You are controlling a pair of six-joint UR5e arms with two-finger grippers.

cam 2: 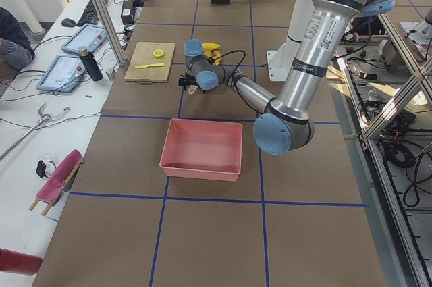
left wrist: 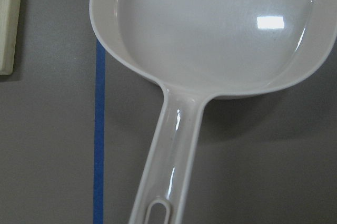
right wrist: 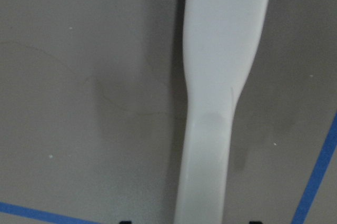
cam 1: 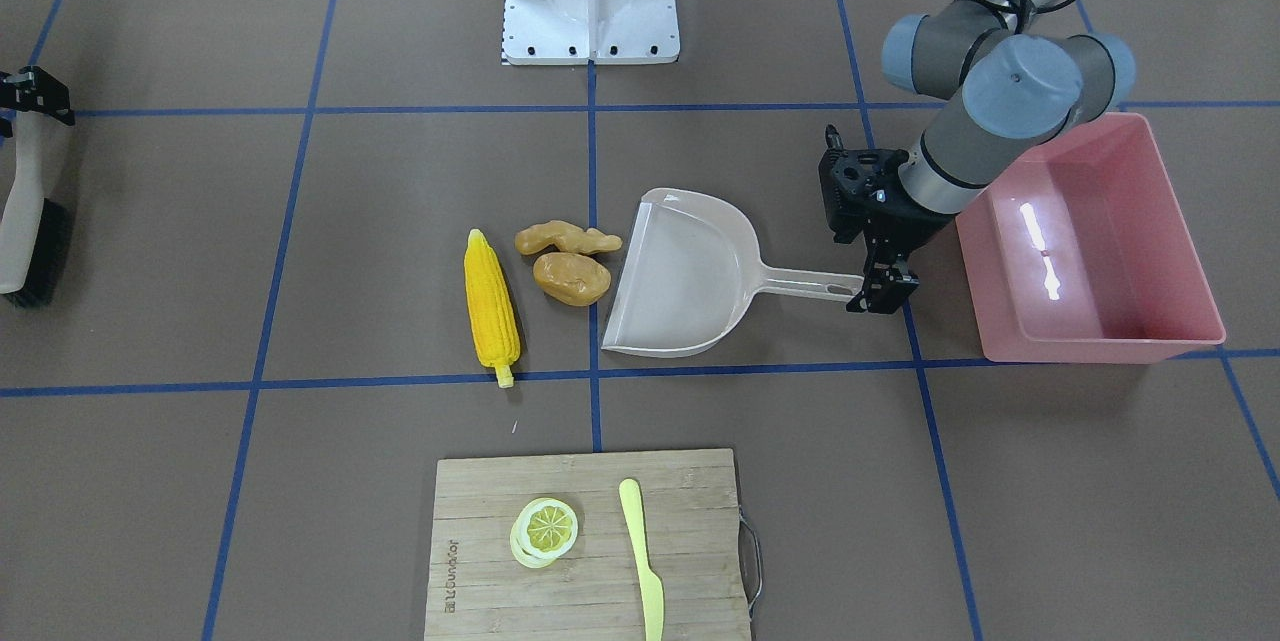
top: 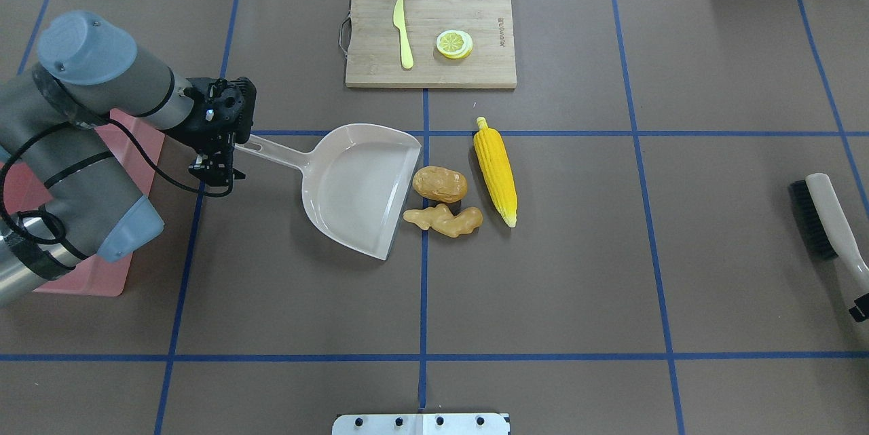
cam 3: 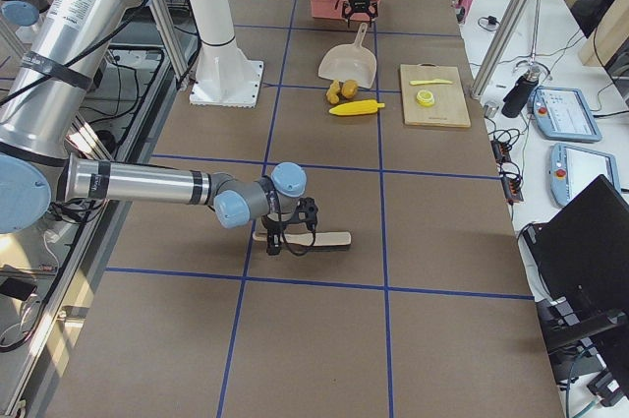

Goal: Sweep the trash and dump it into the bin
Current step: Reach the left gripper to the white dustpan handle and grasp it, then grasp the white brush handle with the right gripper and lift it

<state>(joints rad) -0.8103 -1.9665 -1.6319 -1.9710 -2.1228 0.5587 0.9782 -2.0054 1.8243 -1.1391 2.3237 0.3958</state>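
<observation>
The trash lies mid-table: a yellow corn cob (cam 1: pixel 491 306), a knobbly tan root (cam 1: pixel 565 239) and a brown potato (cam 1: pixel 572 278), just off the open mouth of a translucent white dustpan (cam 1: pixel 680 271). My left gripper (cam 1: pixel 880 289) hangs over the end of the dustpan handle (left wrist: pixel 168 150) and looks open. The pink bin (cam 1: pixel 1090 346) stands just beyond that arm and holds nothing. At the table's other end my right gripper (cam 3: pixel 287 239) sits over a brush (top: pixel 825 218). It is open, with its dark fingertips on either side of the brush handle (right wrist: pixel 210 129).
A wooden cutting board (cam 1: pixel 480 521) with a lemon slice (cam 1: pixel 545 528) and a pale yellow knife (cam 1: pixel 640 551) lies at the far edge from the robot. The white robot base (cam 1: pixel 590 1) is at the near edge. Blue tape lines cross the brown table.
</observation>
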